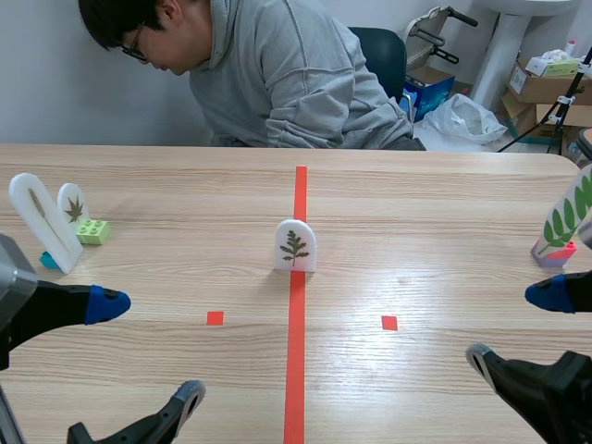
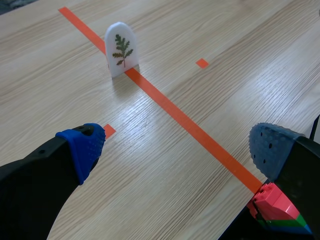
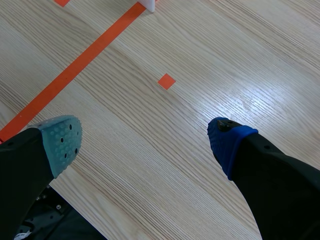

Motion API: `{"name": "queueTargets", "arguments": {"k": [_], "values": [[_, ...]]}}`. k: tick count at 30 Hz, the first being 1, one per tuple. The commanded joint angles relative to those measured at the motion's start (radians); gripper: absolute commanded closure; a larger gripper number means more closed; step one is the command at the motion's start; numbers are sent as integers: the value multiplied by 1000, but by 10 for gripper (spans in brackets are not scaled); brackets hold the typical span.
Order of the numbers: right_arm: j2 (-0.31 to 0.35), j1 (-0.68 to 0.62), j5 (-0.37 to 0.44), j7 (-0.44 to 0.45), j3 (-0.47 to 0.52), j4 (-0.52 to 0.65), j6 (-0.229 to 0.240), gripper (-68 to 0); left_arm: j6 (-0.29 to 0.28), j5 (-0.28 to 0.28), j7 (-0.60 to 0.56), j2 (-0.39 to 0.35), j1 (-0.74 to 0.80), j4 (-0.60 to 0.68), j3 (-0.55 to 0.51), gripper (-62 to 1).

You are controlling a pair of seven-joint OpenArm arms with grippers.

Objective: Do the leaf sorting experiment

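Bench point(image 1: 444, 213) with orange-red centre line point(image 1: 296, 361). Left gripper point(image 1: 148, 351) and right gripper point(image 1: 516, 326) are both released and empty, low at the near edge. Fern-leaf card point(image 1: 295, 246) stands upright on the line, ahead of and between them, broad face toward the robot. The left arm appears marginally nearer.

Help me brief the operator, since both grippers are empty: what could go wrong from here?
1. The middle leaf card stands upright on a narrow base on the tape line. If the open left gripper closes off-centre, it could tip the card.
2. The green leaf card stands near the right gripper, so a swing of that arm might knock it.
3. The tall white card and small round card stand close together, and setting another there may bump them.
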Motion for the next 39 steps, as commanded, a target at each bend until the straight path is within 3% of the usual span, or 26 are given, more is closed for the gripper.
{"name": "queueTargets", "arguments": {"k": [1, 13, 18, 21, 24, 29, 35, 39], "values": [[8, 11, 14, 14, 3, 14, 3, -514, 1, -10, 8, 7, -21, 19, -3, -618], [8, 16, 2, 19, 3, 14, 3, -514, 1, -11, 69, 7, -88, 19, -3, -617], [8, 103, -138, 25, -1, -16, 3, -515, 1, -11, 66, 7, -89, 19, -3, -617], [11, 199, -170, 53, -20, -93, 8, -515, 1, -11, 65, 7, -89, 19, -3, -617], [29, 305, -172, 63, -78, -192, 53, -515, 1, -11, 66, 7, -89, 19, -3, -617], [31, 494, -175, 68, -216, -365, 80, -567, 2, -10, 66, 7, -89, 19, -3, -617], [25, 757, -175, 72, -425, -577, 91, -567, 2, -10, 67, 7, -89, 19, -3, -617], [-16, 923, -182, 74, -560, -721, 91, -567, 2, -10, 66, 7, -89, 19, -3, -617]]}}
